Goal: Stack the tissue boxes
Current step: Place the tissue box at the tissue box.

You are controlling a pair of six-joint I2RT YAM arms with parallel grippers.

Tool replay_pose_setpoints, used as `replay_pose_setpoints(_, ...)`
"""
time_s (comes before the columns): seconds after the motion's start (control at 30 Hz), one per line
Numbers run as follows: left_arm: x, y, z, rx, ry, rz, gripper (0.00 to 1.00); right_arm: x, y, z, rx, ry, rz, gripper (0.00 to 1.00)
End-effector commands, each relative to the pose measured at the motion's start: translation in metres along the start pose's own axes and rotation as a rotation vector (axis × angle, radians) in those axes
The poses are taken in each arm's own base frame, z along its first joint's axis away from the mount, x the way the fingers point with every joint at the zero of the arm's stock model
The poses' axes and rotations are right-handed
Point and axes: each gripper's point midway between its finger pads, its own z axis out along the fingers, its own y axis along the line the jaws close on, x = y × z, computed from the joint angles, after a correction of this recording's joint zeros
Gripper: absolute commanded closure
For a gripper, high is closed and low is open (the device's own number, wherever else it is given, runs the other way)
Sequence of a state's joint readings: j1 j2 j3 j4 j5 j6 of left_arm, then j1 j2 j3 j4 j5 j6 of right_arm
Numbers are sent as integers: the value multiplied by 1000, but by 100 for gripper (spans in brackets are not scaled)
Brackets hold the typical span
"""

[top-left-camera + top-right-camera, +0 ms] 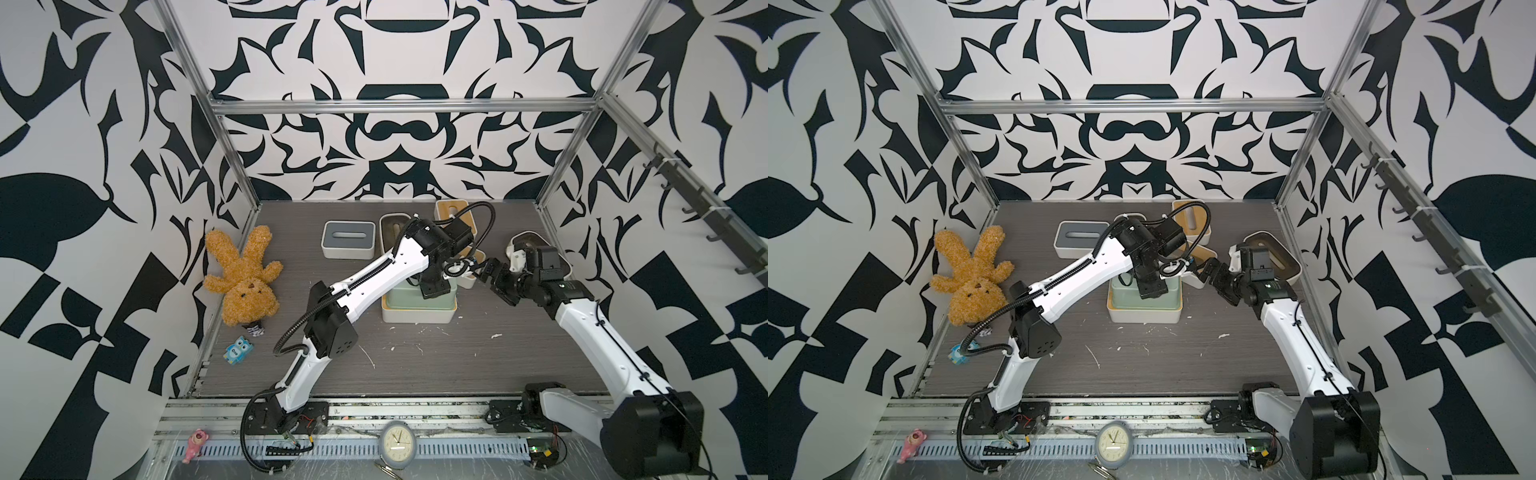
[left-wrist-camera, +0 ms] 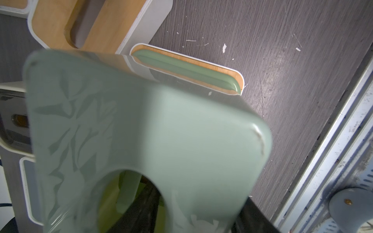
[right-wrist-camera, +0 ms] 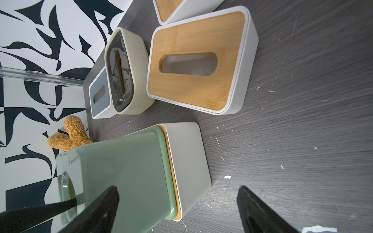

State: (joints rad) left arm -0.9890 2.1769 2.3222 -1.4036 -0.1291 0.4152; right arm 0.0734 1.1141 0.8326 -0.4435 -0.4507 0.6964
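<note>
Centrally, the mint green tissue box [image 1: 401, 297] is resting on the bamboo-lidded white box [image 1: 417, 318] while the left gripper [image 1: 434, 293], its hold impossible to judge, is dipping a finger into the slot and probably ought to lift out straight, and the right gripper [image 1: 482, 271] is hovering alongside, spread wide and empty.

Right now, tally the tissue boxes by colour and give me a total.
White box with bamboo lid: 3 (one sits under the mint one)
Cream box with dark lid: 2
Grey-lidded box: 1
Mint green box: 1
Total: 7 tissue boxes
</note>
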Motion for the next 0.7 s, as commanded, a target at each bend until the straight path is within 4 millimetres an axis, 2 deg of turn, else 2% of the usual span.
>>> replay_pose_setpoints(0.0,4,-3,-7,2,19,-2,43,-5,6,-1,-26,-15,-8,5)
replay_pose_setpoints(0.67,-1,6,-43,-84,-57,1,41,-8,7,3,-26,-12,-7,5)
